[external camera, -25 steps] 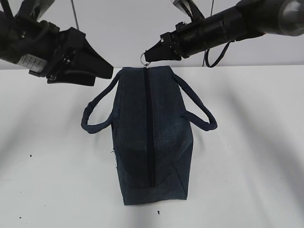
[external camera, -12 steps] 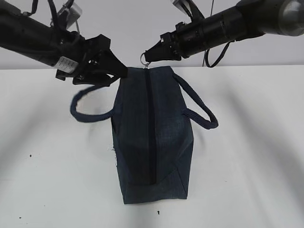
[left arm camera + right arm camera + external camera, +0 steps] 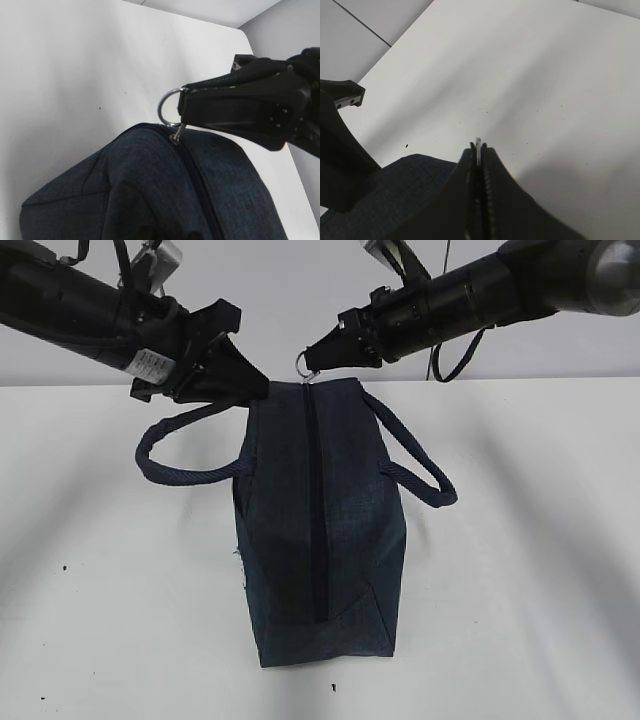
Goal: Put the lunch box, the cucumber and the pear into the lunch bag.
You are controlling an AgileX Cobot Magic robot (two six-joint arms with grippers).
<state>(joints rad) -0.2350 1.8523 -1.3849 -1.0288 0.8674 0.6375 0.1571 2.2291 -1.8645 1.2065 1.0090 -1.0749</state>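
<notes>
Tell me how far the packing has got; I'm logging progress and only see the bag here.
Everything looks packed: the lunch bag lies on the table with its zipper closed along the top. In hand: the right gripper is shut on the ring pull at the far end, and the left gripper is at the bag's far corner. Left: at most finishing the zip, then letting go of the bag; none of the three items is in view.

Dark navy lunch bag [image 3: 320, 530], silver ring pull [image 3: 169, 107], white table [image 3: 530, 570], black jaws
</notes>
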